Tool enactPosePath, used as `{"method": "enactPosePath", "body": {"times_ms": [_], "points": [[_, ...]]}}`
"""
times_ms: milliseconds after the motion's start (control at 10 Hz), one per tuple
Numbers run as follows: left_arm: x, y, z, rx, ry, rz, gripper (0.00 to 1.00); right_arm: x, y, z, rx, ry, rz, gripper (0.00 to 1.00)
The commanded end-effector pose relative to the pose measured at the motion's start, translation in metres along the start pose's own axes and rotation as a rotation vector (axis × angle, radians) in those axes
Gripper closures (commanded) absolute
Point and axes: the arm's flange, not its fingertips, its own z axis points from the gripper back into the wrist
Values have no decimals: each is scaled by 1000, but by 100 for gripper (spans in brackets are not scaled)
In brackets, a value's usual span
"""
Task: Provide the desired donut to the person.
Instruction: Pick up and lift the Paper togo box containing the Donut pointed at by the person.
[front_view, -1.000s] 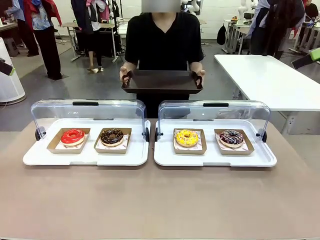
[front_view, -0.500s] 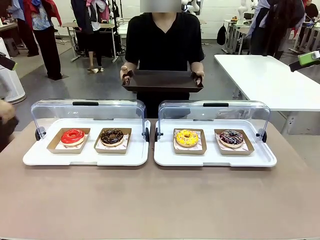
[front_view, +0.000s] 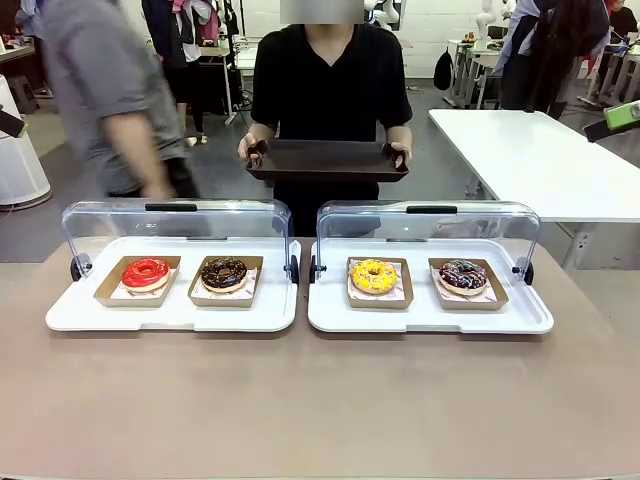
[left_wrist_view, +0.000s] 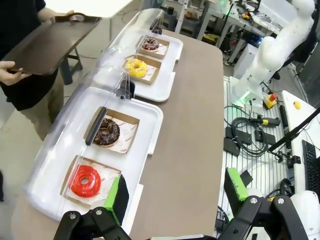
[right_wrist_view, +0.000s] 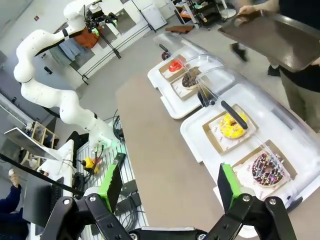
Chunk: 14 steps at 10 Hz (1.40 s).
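Note:
Four donuts lie in paper boxes on two white trays: red (front_view: 146, 272) and chocolate (front_view: 224, 272) on the left tray (front_view: 70, 315), yellow (front_view: 374, 275) and dark sprinkled (front_view: 463, 275) on the right tray (front_view: 530, 318). Both clear lids stand raised at the back. The person (front_view: 328, 80) in a black T-shirt stands at the far side and holds a dark serving tray (front_view: 326, 160) in both hands. My left gripper (left_wrist_view: 176, 192) hangs open high above the table's left end, to the left of the red donut (left_wrist_view: 85, 181). My right gripper (right_wrist_view: 170, 186) is open high above the right end, beside the sprinkled donut (right_wrist_view: 266, 169).
A passer-by in a grey shirt (front_view: 110, 90) is blurred behind the left tray. A white table (front_view: 540, 160) stands at the back right. The brown table (front_view: 320, 400) is bare in front of the trays. Each wrist view shows the other white arm (left_wrist_view: 270, 60) beyond the table's end.
A passer-by in grey has walked in from the left behind the left tray. The person in black has hardly moved the serving tray. Donuts and lids are unchanged.

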Motion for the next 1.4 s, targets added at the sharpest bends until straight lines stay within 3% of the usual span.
{"method": "enactPosePath", "body": {"times_ms": [0,100,200,1300], "points": [[-6,-7,0,87,42,10,0,-3,5,-3,1,38,6,0],[0,0,0,0,0,0,0,-2,7,-6,14,72,11,0],[0,0,0,0,0,0,0,0,1,0,-1,8,2,0],[0,0,0,0,0,0,0,0,1,0,-1,8,2,0]]}}
